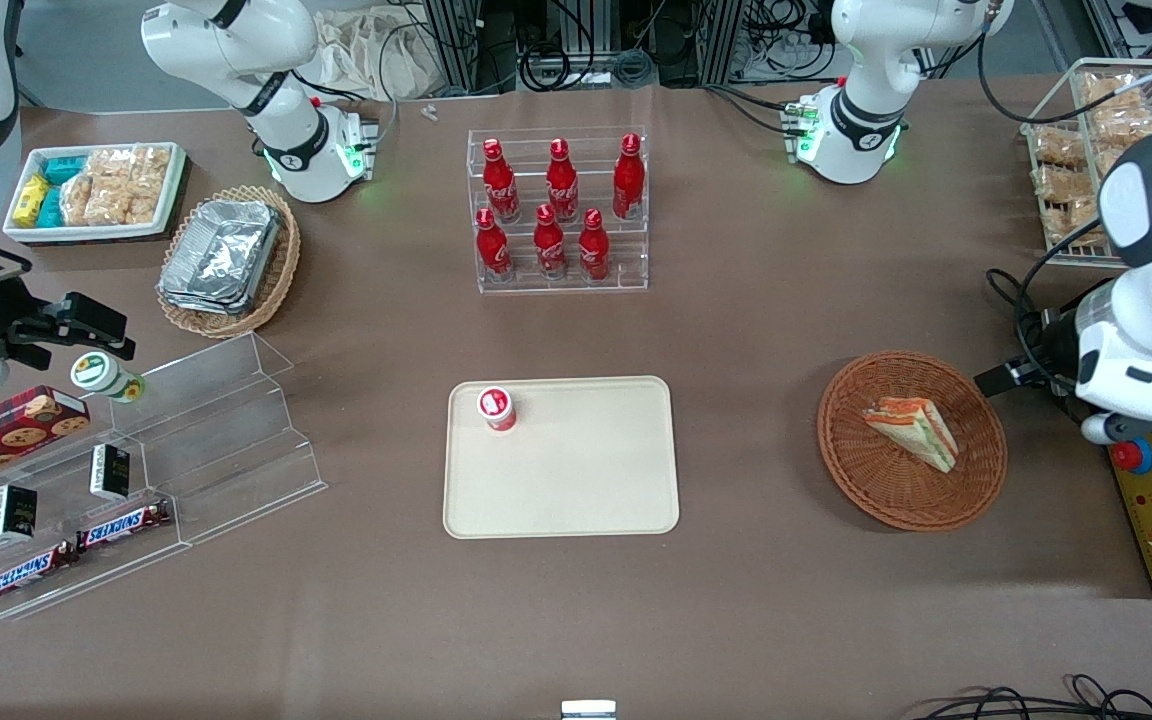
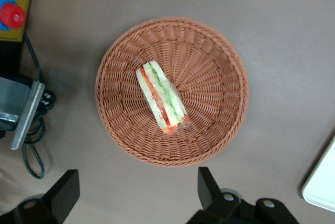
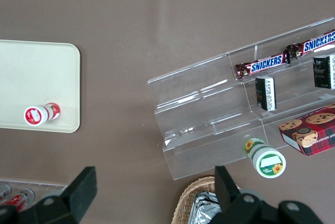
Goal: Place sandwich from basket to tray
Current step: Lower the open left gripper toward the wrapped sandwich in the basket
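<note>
Nothing is moved yet; the sandwich point(image 2: 161, 100) lies in the basket point(image 2: 220, 67) near the table's working-arm edge; the gripper point(image 2: 138, 192) is held spread above; the tray point(image 1: 576, 490) awaits it.

Two chocolate bars point(image 1: 76, 550) lying end to end on the lowest step of the clear acrylic stand point(image 1: 186, 470), toward the parked arm's end of the table, each read "SNICKERS" in blue letters on a white band. The red bottles point(image 1: 556, 210) in the clear rack carry white script lettering, too small to read. No other text is legible, and the gripper point(image 2: 138, 195), above the table beside the basket, bears none.
</note>
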